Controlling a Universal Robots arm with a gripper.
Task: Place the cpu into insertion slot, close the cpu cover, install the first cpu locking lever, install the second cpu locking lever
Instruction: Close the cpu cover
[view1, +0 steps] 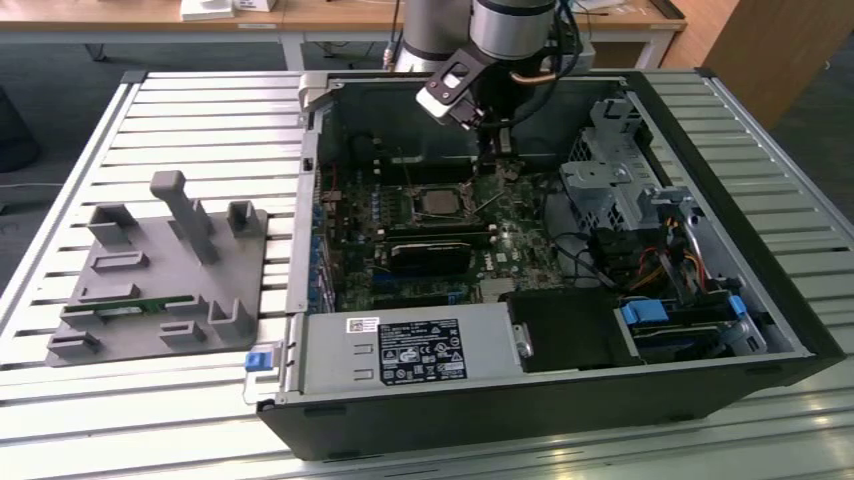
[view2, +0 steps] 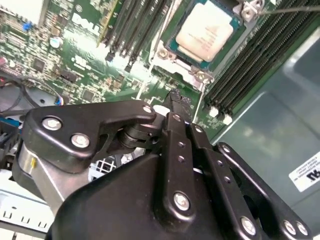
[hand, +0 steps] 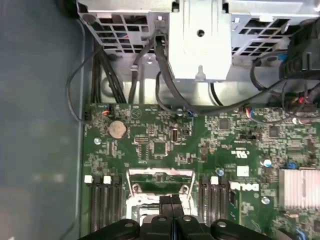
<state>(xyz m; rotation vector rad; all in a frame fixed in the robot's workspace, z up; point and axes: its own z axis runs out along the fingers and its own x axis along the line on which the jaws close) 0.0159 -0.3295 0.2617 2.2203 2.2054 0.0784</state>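
Hand, fingers together on nothing, just beside the cpu cover.

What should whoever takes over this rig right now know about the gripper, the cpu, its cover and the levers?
State of the gripper: fingers together, holding nothing, tip down at the socket's edge beside the cpu cover.
The cpu sits in the insertion slot with its top fully exposed.
The cover is not over the chip. It looks swung up on its hinge, though the angle is hard to judge.
One thin wire lever sticks up beside the socket, unlatched.
Done: cpu placed.
Left: close the cover, latch both levers.
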